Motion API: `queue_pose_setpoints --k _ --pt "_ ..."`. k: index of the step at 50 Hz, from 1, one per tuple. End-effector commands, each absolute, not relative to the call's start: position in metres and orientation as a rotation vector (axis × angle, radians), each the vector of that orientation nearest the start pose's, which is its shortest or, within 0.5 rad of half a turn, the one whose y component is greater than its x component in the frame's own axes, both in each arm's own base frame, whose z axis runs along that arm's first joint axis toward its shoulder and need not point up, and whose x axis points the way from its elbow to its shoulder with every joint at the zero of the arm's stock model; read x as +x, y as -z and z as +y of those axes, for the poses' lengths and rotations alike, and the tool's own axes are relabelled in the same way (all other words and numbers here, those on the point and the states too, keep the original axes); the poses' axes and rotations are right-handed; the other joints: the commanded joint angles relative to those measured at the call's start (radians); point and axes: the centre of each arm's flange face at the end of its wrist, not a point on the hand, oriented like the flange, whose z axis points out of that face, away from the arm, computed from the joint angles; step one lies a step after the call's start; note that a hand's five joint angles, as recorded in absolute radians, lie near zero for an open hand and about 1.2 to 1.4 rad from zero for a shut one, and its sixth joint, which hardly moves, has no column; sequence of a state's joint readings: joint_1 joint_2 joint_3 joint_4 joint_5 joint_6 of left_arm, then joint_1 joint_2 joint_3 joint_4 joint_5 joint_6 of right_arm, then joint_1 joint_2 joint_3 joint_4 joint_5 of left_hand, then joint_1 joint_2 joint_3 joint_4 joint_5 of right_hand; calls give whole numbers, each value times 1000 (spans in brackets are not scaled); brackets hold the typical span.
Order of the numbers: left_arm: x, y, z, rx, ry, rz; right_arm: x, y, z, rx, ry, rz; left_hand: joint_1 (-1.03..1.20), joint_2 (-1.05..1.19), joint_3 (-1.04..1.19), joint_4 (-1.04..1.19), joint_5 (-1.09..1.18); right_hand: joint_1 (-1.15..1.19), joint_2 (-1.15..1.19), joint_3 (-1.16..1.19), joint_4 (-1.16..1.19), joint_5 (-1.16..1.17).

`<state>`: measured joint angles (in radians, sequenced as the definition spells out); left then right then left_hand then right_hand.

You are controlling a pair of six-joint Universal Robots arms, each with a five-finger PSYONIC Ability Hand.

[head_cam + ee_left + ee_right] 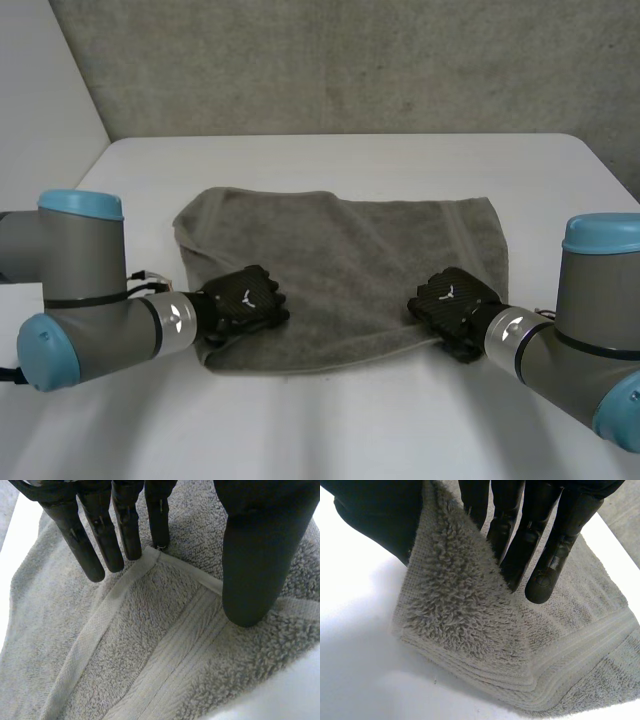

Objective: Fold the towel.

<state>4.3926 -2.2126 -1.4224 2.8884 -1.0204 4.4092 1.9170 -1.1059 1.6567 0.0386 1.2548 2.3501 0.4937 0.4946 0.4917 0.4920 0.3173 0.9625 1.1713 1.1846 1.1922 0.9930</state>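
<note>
I saw the white desk [340, 165] carrying a single grey towel [350, 260]. It lay spread between the left robot hand [245, 298] and the right robot hand [455, 300], both at its near corners, with bare desk all around.

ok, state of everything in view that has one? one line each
towel: lying spread on the table, rumpled, its corner at the right hand lifted off the surface.
left hand: open, straight fingers and thumb resting on the towel beside a hem corner.
right hand: shut on towel, corner pinched between thumb and fingers.
</note>
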Motion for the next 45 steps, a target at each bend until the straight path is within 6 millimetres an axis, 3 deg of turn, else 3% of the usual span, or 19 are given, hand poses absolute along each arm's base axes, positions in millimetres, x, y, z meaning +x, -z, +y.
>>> queue_pose_setpoints --k 1,5,20,26,33,45 --pt "-275 -129 -263 -2149 -1393 -1667 257 -138 -244 -1636 1490 2138 219 218 221 221 221 434 225 212 204 229" --pt "-275 -132 -265 -2140 -1415 -1670 257 -137 -244 -1638 1490 2137 371 370 373 373 373 434 225 212 204 229" --pt "-268 -132 -281 -2155 -1515 -1757 258 -137 -245 -1637 1504 2134 439 438 441 441 441 434 225 212 204 229" --pt "-266 -132 -283 -2157 -1521 -1764 258 -135 -244 -1641 1493 2135 407 406 409 409 409 434 225 212 204 229" --pt "-265 -132 -284 -2163 -1527 -1763 258 -135 -244 -1641 1493 2135 216 215 218 218 218 434 225 212 204 229" --pt "-259 -127 -284 -2156 -1513 -1791 257 -134 -246 -1639 1499 2142 553 552 555 554 555 434 225 212 204 229"
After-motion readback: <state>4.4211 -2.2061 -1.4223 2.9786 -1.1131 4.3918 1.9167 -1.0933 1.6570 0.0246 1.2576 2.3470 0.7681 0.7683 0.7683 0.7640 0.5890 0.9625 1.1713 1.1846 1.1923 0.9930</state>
